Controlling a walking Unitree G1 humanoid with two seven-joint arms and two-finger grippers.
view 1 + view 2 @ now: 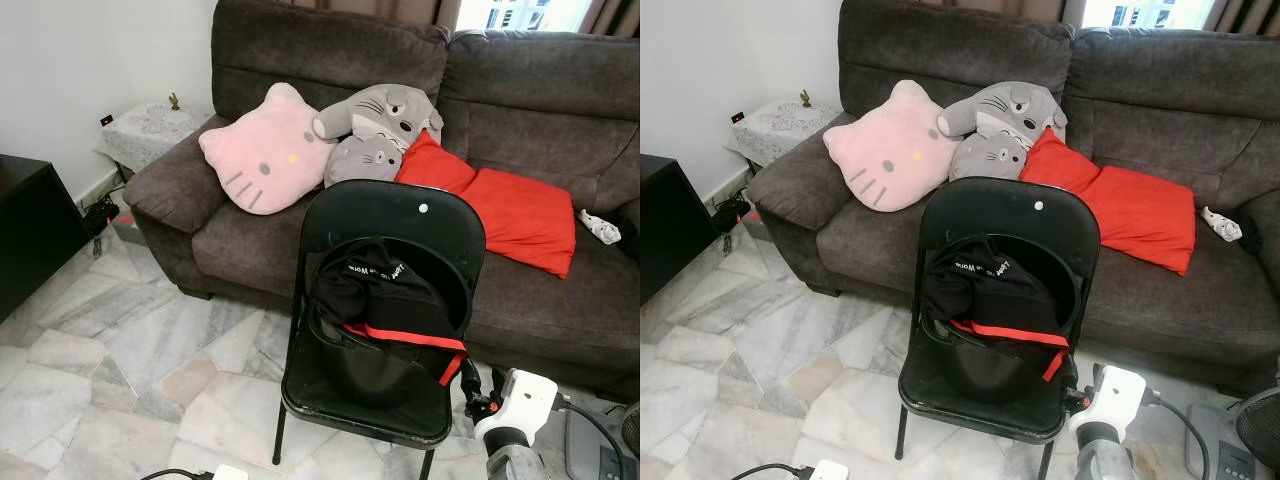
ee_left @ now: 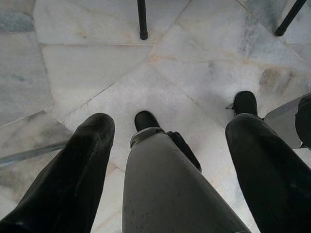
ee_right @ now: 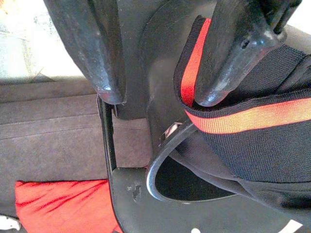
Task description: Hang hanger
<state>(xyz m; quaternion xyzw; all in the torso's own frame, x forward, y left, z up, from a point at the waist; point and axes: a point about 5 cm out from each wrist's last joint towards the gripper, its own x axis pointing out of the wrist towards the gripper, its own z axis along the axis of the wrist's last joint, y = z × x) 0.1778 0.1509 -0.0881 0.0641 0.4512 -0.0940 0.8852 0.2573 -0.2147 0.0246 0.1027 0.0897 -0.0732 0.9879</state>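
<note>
A black garment with red trim (image 1: 385,300) lies draped in and over a black bucket on the seat of a black folding chair (image 1: 400,215). My right gripper (image 3: 160,97) is open at the chair's right front corner. One fingertip (image 3: 228,73) rests against the red trim, and the bucket's curved edge (image 3: 158,167) lies just beyond the fingers. The right wrist (image 1: 515,405) shows low beside the seat. My left gripper (image 2: 170,121) hangs open over the marble floor with nothing in it.
Behind the chair stands a dark brown sofa (image 1: 560,110) with a pink cat cushion (image 1: 260,150), grey plush toys (image 1: 375,125) and a red cushion (image 1: 505,205). A black cabinet (image 1: 25,225) is at the left. Chair legs (image 2: 141,19) stand near my left hand.
</note>
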